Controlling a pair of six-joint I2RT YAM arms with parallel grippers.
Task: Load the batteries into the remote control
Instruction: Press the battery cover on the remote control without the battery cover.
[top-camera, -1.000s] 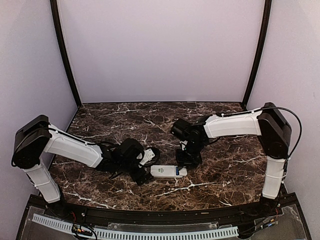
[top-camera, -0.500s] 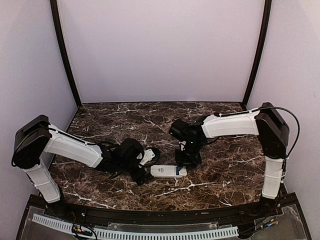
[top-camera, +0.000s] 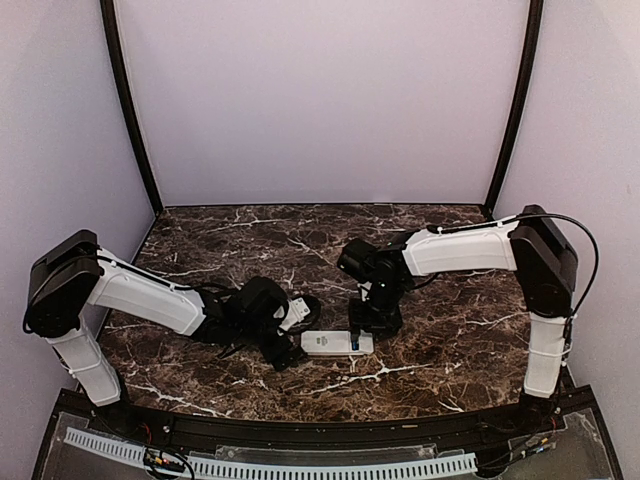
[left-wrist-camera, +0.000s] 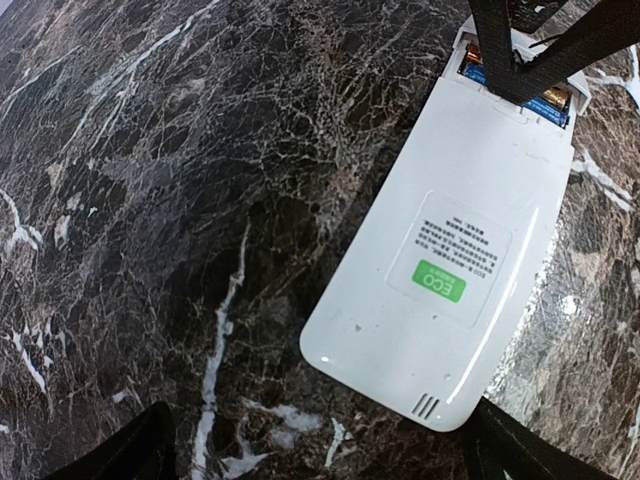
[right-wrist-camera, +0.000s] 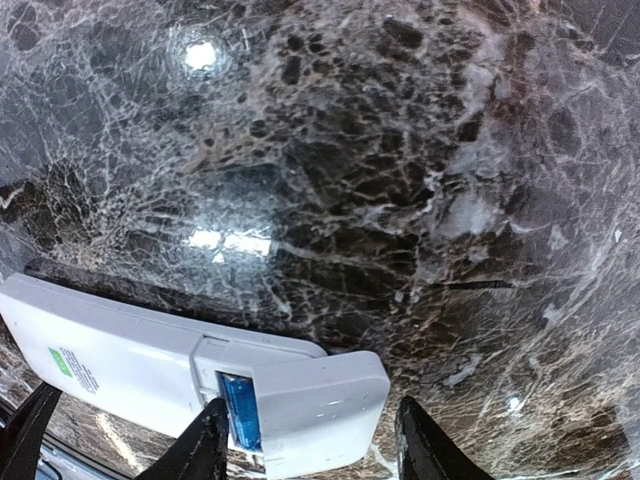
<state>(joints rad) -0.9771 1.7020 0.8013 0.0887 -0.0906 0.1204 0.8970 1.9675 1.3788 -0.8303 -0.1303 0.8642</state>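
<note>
The white remote control lies face down on the marble, its green sticker up. Its battery bay at the right end shows the blue batteries in a gap beside a white cover piece that sits over most of the bay. My right gripper hangs over that end, open, one finger on each side of the cover. My left gripper is open wide around the remote's other end, its right finger close to the corner.
The dark marble table has a black raised edge at the front. Pale walls and two black posts close in the back and sides. Both arms reach in low toward the middle.
My right gripper has stayed over the remote's end and its jaws have spread wider. The left arm and the remote have stayed put.
</note>
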